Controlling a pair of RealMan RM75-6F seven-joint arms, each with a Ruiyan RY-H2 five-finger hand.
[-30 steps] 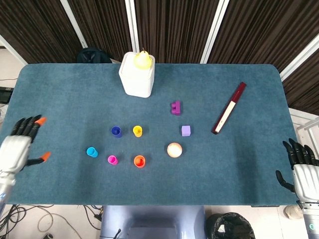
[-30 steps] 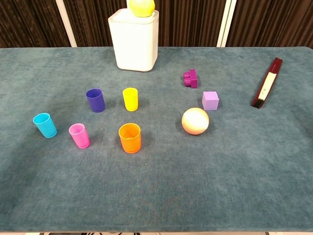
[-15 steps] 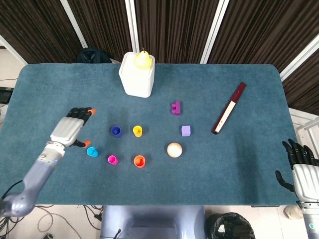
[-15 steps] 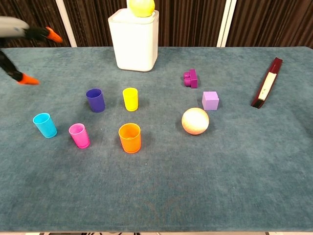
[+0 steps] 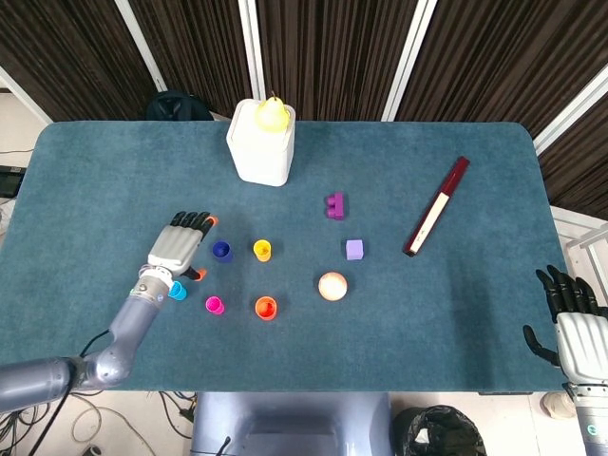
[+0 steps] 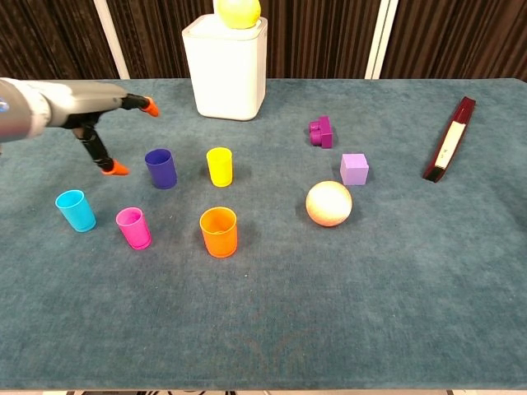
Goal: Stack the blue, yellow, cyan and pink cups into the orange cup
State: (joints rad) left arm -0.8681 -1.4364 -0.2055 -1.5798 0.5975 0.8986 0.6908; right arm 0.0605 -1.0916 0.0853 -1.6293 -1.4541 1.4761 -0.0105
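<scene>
Since the earlier frames the left hand [image 5: 179, 246] has travelled from the left table edge inward, and it is now above the table just left of the blue cup [image 5: 221, 251]. It holds nothing; the fingers are spread, with the thumb pointing down toward the cloth, so it looks prepared to close around that cup. The right hand [image 5: 573, 328] has not moved; it waits past the right edge of the table, with nothing in it and fingers apart.

All five cups stand upright and separate, mouths up. The orange cup [image 6: 218, 231] is nearest to the robot. The pink cup [image 6: 132, 227] is to its left, the cyan cup [image 6: 75, 210] further left, and the yellow cup [image 6: 219, 165] is behind the orange one, beside the blue. No cup is stacked yet, so I judge the task is at its first step. The blue cup is probably first because it is the closest to the open hand.

The path from the blue cup to the orange one passes between the pink and the yellow; both are near, so a low carry could knock them.

Further away are a white container [image 5: 261, 142] with a yellow pear on top, a purple brick [image 5: 334, 205], a lilac cube [image 5: 354, 249], a wooden ball [image 5: 332, 285] and a dark red pen [image 5: 437, 205]. None of them stands in the way.
</scene>
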